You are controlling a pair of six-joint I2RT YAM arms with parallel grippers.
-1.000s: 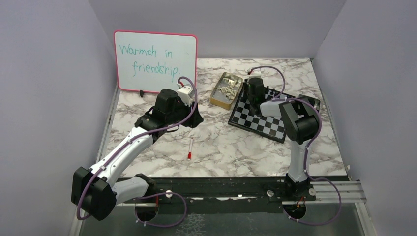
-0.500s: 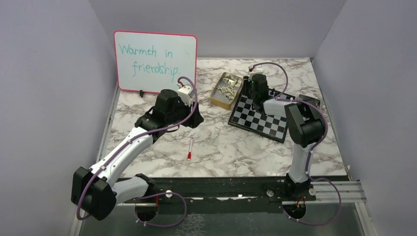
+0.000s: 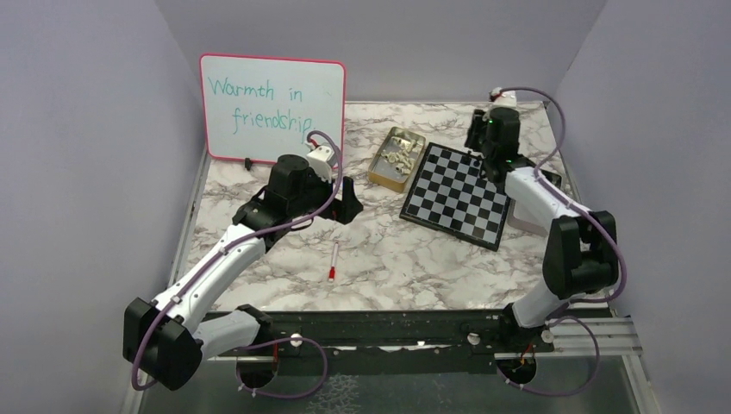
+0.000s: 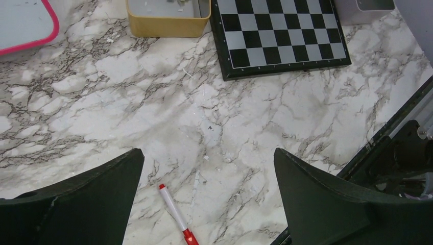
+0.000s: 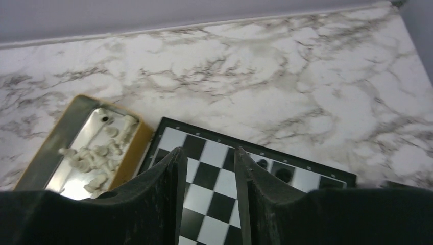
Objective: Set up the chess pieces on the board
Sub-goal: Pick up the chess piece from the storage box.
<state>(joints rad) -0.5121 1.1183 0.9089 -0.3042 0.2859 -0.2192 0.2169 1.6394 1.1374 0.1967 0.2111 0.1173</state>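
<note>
The board (image 3: 455, 195) lies at the right of the marble table, also in the left wrist view (image 4: 281, 30) and under my right fingers (image 5: 204, 178). Two black chess pieces (image 5: 283, 175) stand on its far row. Cream chess pieces (image 5: 94, 155) lie heaped in a yellow tin (image 3: 396, 156). My right gripper (image 5: 208, 150) hovers over the board's far right corner (image 3: 477, 145), open, with nothing between its fingers. My left gripper (image 4: 208, 153) hangs wide open over bare marble left of the board (image 3: 350, 204) and holds nothing.
A red-and-white marker (image 3: 334, 260) lies on the table in front of my left gripper (image 4: 173, 214). A pink-framed whiteboard (image 3: 271, 108) with green writing leans at the back left. A grey box (image 4: 365, 6) sits beside the board's right side. Purple walls enclose the table.
My right arm has swung from the board's far left part to its far right corner, and its jaws have opened. My left gripper's jaws have opened wide; that arm has barely shifted.
</note>
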